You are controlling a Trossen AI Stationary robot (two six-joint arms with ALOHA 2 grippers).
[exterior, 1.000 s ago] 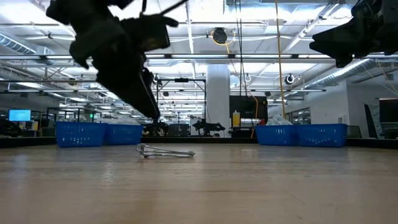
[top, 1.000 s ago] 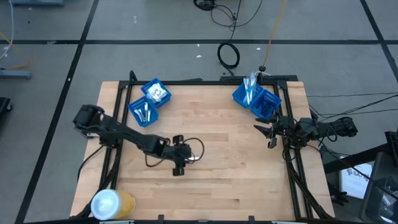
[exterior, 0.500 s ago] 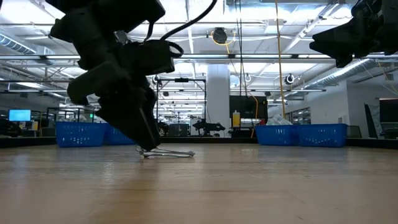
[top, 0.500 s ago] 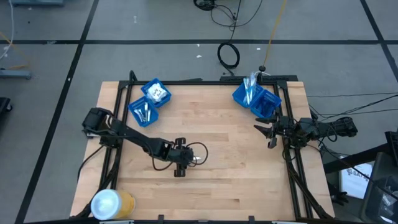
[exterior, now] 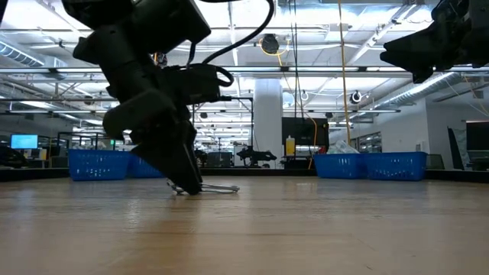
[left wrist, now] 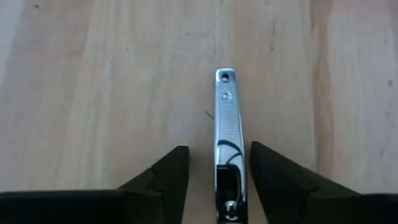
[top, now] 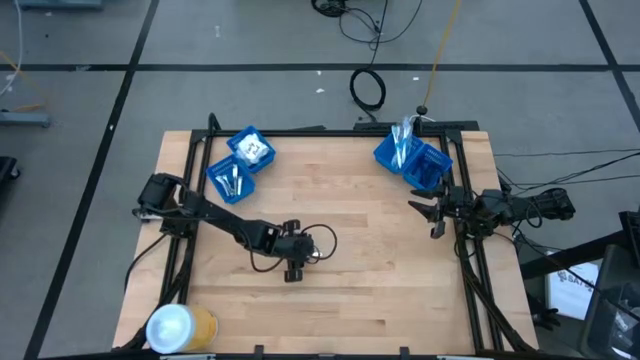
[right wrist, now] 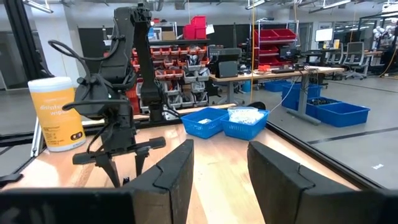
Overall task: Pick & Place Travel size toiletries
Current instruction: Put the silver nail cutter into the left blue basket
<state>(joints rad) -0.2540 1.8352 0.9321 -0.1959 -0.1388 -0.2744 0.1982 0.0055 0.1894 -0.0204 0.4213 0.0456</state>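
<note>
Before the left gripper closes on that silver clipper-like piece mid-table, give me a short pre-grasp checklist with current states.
1. Silver nail clipper lies between the left gripper fingers: ok.
2. Fingers open on both sides of it: ok.
3. Gripper down at the table, fingertips near the wood in the low view: ok.
4. Right gripper parked at the table's right edge, away from the grasp: ok.
5. Fingertips low enough to catch the flat piece: ok.
</note>
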